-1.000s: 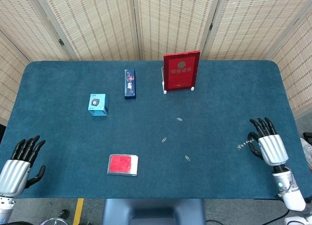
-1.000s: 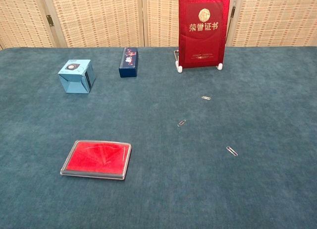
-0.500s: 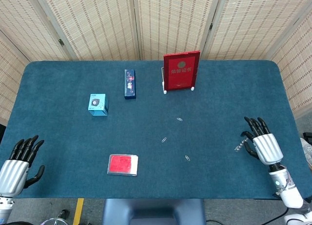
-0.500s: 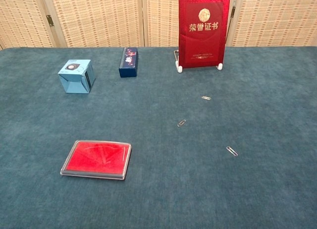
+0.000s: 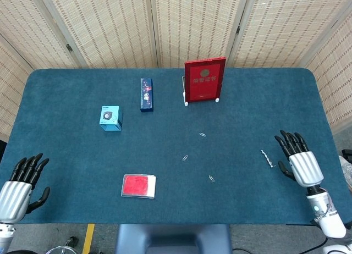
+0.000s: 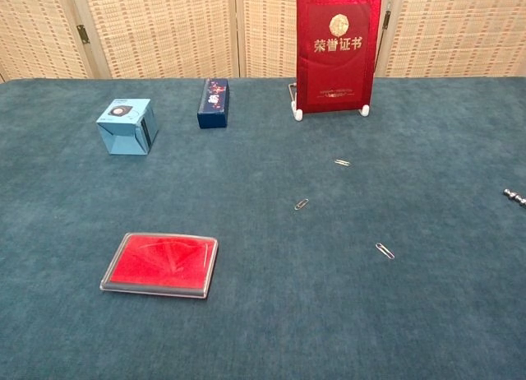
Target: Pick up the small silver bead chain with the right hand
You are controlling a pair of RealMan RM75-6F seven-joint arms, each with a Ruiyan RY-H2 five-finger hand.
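The small silver bead chain (image 5: 267, 158) lies stretched out on the blue table, just left of my right hand (image 5: 297, 161). Its end also shows at the right edge of the chest view, bead chain (image 6: 515, 197). My right hand is open, fingers spread and pointing away, holding nothing, a short gap from the chain. My left hand (image 5: 21, 187) rests open at the near left corner of the table. Neither hand appears in the chest view.
A red certificate (image 5: 204, 79) stands upright at the back centre. A dark blue box (image 5: 146, 94), a light blue cube (image 5: 111, 117) and a red flat case (image 5: 138, 186) lie on the table (image 5: 66, 149). Three paper clips, one paper clip (image 5: 185, 158) mid-table, are scattered.
The bead chain left my right hand's fingers and now lies straightened on the table to its left. My right hand barely moved.
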